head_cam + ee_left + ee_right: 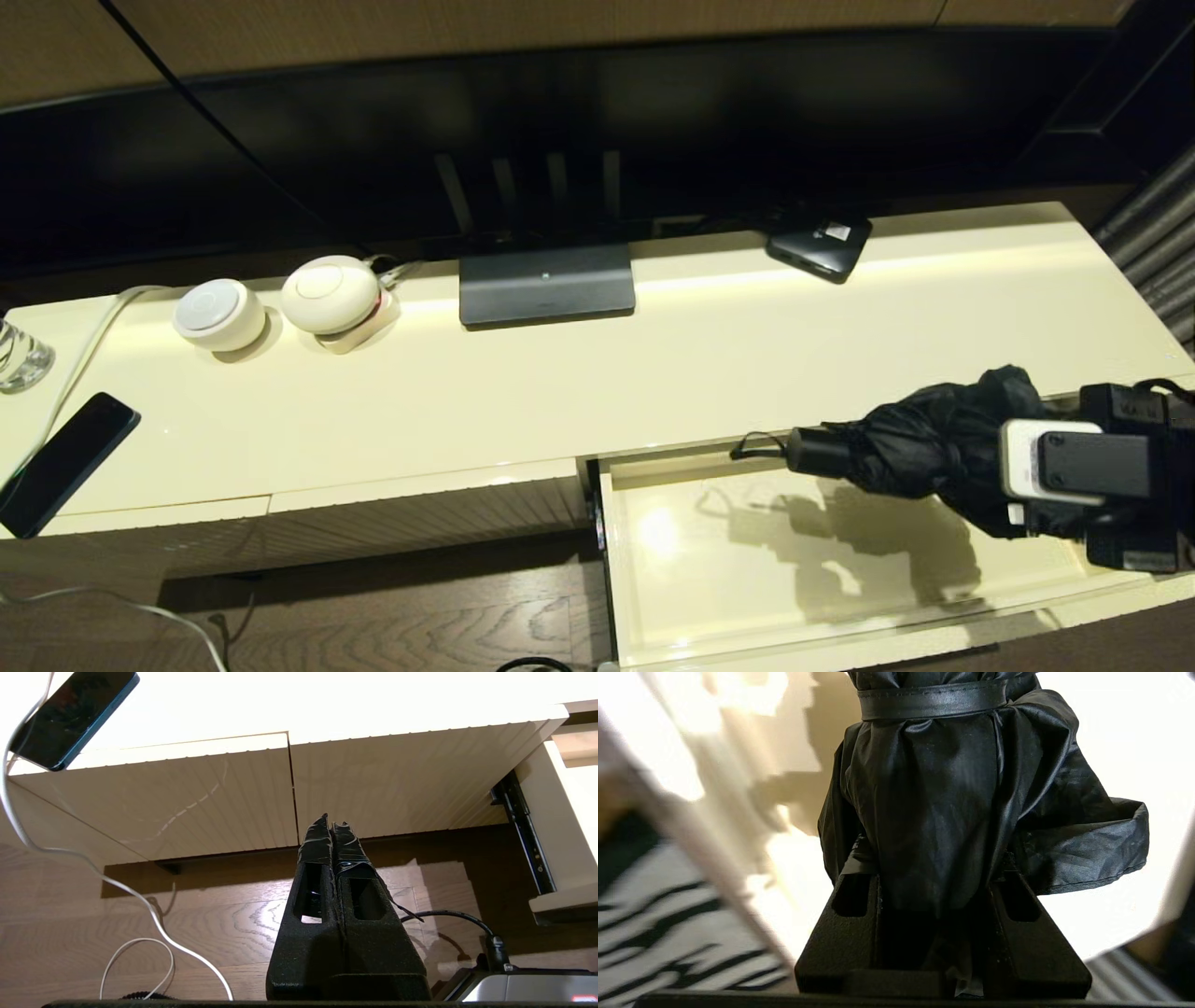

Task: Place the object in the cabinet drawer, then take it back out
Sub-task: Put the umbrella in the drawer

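Observation:
The black folding umbrella (924, 439) hangs above the open cream cabinet drawer (709, 579) and throws a shadow on its floor. Its short handle (817, 451) and thin wrist loop (747, 446) point to the left, near the drawer's back edge. My right gripper (990, 485) comes in from the right, shut on the umbrella's bunchy fabric end. In the right wrist view the fabric (938, 802) fills the gap between the fingers (852, 891), and a strap wraps round it. My left gripper (331, 823) is shut and empty, low in front of the closed ribbed panel (187, 798).
On the cabinet top stand a dark router (546, 283), a small black box with a white label (820, 245), two round white devices (219, 315), a glass (19, 355) and a dark phone (65, 462) on a white cable. Wooden floor lies below.

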